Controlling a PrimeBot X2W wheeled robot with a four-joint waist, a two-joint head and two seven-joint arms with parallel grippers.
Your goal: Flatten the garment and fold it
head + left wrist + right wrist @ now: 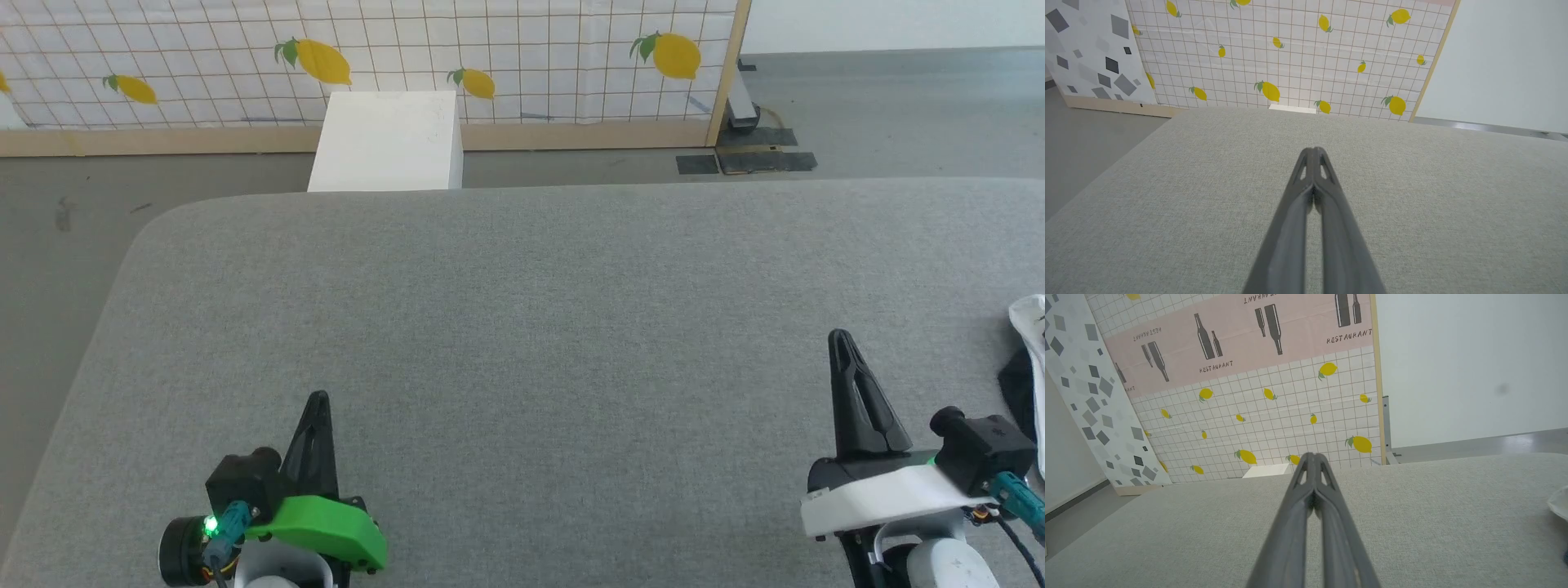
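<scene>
1. The left gripper [318, 400] sat at the lower left of the head view, over the grey fabric table [522, 310]. Its two dark fingers were pressed together tip to tip.
2. The right gripper [839, 336] sat at the lower right, over the same surface. Its fingers were likewise closed against each other, with only fabric beneath.
3. The garment [1030, 322] lay bunched on the table at the far right edge of the head view. White cloth lay above a black patch, to the right of the right gripper and apart from it.
4. A white box [388, 139] stood on the floor beyond the table's far edge, against a lemon-print screen [531, 57]. Whether it was open, and what it held, could not be told.
</scene>
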